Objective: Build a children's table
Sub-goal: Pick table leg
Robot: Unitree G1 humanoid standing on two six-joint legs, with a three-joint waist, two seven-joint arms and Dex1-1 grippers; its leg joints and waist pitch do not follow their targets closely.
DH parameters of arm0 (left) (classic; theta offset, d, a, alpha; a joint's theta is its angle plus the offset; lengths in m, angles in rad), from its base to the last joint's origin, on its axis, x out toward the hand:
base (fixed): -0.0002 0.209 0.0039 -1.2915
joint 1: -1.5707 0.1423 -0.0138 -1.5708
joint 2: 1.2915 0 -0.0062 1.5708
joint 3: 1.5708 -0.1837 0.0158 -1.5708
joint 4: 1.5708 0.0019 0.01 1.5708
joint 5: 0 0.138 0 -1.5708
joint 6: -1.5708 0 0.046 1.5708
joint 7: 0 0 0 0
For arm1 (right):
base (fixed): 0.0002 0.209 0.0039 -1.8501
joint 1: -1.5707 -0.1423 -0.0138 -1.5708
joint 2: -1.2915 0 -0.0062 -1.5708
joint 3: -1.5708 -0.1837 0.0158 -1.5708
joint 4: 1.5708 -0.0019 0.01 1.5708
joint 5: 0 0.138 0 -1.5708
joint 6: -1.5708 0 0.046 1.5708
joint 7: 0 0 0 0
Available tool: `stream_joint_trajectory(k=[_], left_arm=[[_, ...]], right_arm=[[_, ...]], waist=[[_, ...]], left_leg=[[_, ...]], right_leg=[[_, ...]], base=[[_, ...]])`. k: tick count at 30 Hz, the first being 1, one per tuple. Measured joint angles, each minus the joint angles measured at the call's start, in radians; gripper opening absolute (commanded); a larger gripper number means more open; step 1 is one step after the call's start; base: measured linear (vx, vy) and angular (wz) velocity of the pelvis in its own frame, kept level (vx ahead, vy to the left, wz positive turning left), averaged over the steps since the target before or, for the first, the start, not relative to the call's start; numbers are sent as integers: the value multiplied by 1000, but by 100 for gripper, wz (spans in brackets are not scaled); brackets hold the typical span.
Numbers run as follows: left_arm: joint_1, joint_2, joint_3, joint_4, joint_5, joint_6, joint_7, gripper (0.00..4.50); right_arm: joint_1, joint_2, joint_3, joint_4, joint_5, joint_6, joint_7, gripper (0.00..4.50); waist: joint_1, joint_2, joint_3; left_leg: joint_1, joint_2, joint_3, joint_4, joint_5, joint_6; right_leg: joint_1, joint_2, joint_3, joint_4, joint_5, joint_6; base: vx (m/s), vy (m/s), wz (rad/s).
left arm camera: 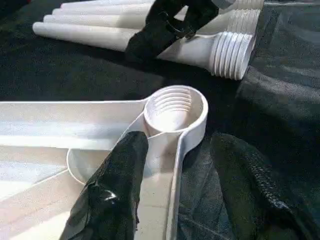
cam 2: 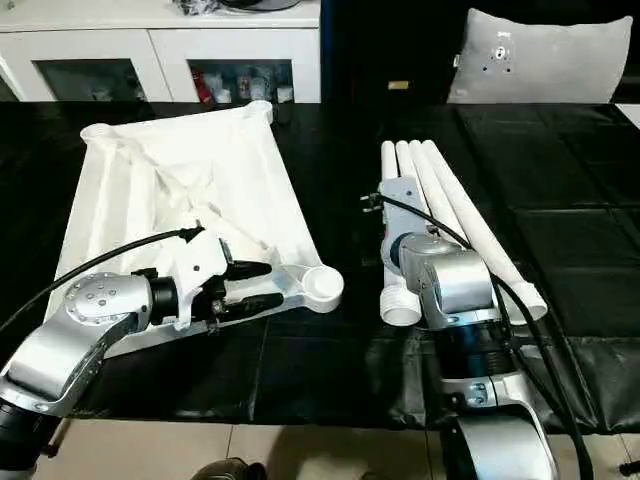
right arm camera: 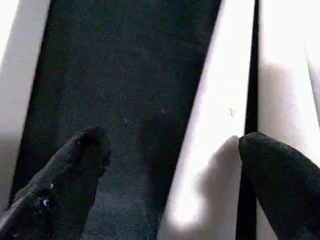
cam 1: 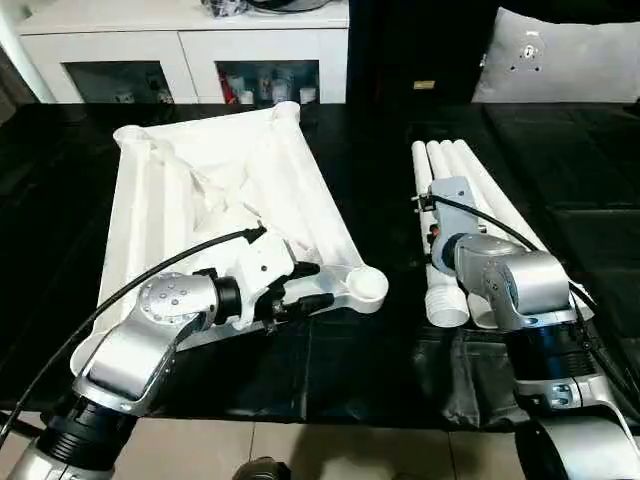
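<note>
Worktable (cam 1: 370, 350): tabletop (cam 1: 215, 190) lying on it underside up, on the left. Four legs (cam 1: 470, 200) side by side on it, right of the tabletop, well apart. Cabinet (cam 1: 180, 45) behind the worktable, beyond the tabletop. Cushion (cam 1: 560, 55) behind the worktable, beyond the legs.

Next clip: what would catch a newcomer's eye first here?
The white tabletop lies upside down on the black worktable, ribs showing, on the robot's left. The left gripper sits at its near edge with fingers apart, just short of a round corner socket. On the right, four white legs lie side by side, and the right gripper hangs open over them.
</note>
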Motion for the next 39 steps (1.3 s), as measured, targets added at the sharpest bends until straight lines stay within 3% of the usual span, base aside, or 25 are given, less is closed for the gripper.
stream_joint_trajectory(k=[8, 16, 17, 23, 39], left_arm=[[-1, -1, -7, -9, 2, 4, 4, 237], [-14, -24, -13, -9, 11, 13, 23, 237], [-16, -28, -13, -9, 11, 14, 27, 247], [-18, -41, -20, -9, 12, 15, 30, 247], [-35, -45, -20, -9, 12, 17, 30, 247]], right_arm=[[35, 3, -1, -40, 12, 107, 20, 450], [34, 7, -8, -85, 36, 238, 43, 450], [34, 6, -8, -91, 43, 256, 48, 423], [34, -6, -17, -107, 65, 309, 72, 375], [34, -9, -20, -107, 65, 314, 81, 242]], waist=[[0, 4, 2], [0, 1, 4], [0, 1, 5], [0, 2, 5], [0, 2, 6]], left_leg=[[1, 0, 0, -1, 2, -4], [1, 0, 0, -2, 3, -5], [2, 0, 0, -2, 3, -5], [2, 0, 0, -4, 5, -8], [3, 0, 0, -7, 5, -8]], right_leg=[[0, 0, 0, 0, 0, 0], [0, 1, 0, 0, 0, 0], [0, 1, 0, 0, 0, 0], [0, 1, 0, -1, 0, 0], [0, 1, 0, -2, 0, 0]], base=[[0, 0, 0], [0, 0, 0], [0, 0, 0], [0, 0, 0], [0, 0, 0]])
